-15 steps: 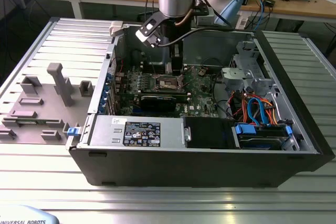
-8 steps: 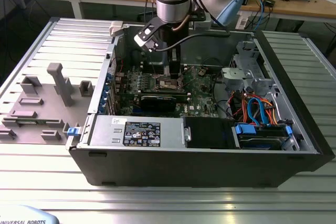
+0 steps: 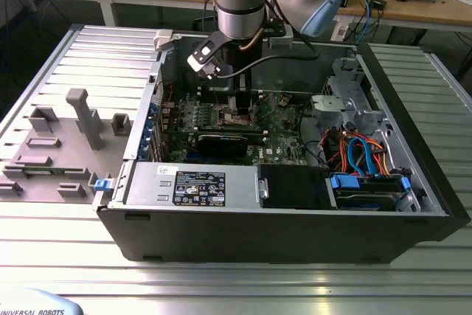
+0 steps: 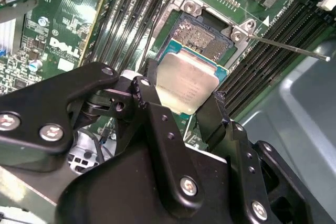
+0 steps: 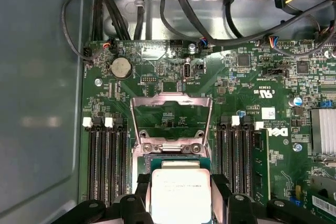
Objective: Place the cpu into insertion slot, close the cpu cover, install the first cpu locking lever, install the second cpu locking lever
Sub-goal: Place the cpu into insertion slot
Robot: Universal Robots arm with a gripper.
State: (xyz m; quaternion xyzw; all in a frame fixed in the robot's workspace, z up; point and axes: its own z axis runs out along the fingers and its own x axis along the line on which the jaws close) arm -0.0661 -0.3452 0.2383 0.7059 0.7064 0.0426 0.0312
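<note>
Between the jaws, the cpu (image 4: 186,80) shows a smooth silvery-grey metal top with a dull satin sheen, clamped by the matt black fingers (image 4: 157,119) of the gripper (image 4: 184,90), which carry small shiny metal screws (image 4: 188,184). Just beyond the jaws, the insertion slot (image 4: 202,38) has a dark, finely grained centre inside a bright bare-metal rim, and the cpu cover (image 5: 170,100) past it is thin, smooth silver metal. Glossy green circuit board (image 5: 231,85) surrounds the jaws, with black plastic memory slots (image 5: 105,156) on either side.

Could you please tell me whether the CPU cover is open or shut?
Open. The hinged square silver metal frame cover lies flipped back off the dark-centred socket, with green circuit board showing through its cut-out.
</note>
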